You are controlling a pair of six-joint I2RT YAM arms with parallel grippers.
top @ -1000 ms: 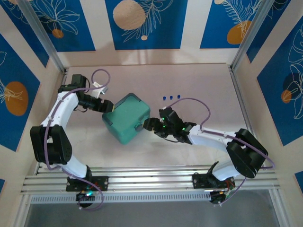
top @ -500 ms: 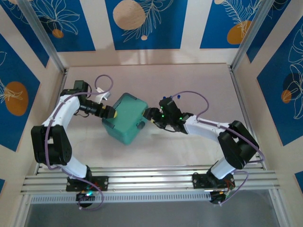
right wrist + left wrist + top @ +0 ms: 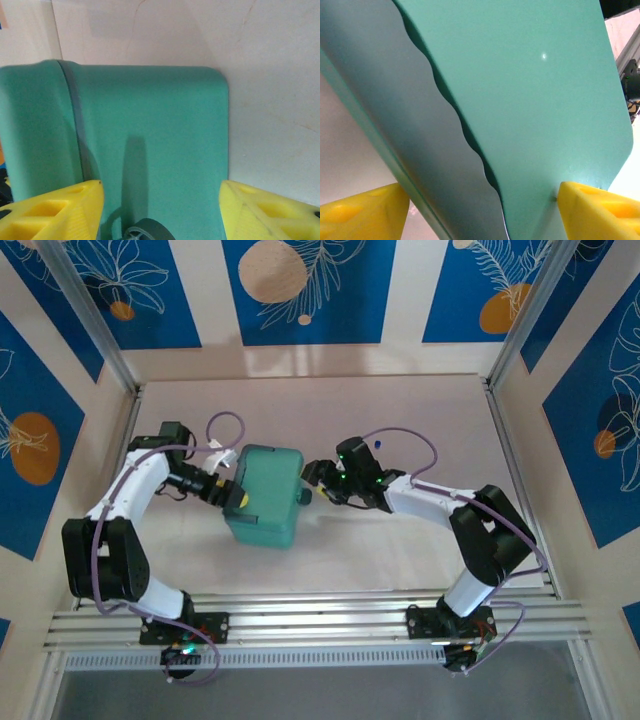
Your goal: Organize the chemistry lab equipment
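- Presently the teal case (image 3: 265, 492) sits mid-table, and the left gripper (image 3: 232, 496) straddles its left edge with fingers spread wide; a skewed grip could slip free.
- The right gripper (image 3: 310, 482) hangs open at the grey latch (image 3: 145, 232); closing off-centre may shove the case instead.
- A blue cap (image 3: 380, 443) lies just beside the right arm and is easily knocked.
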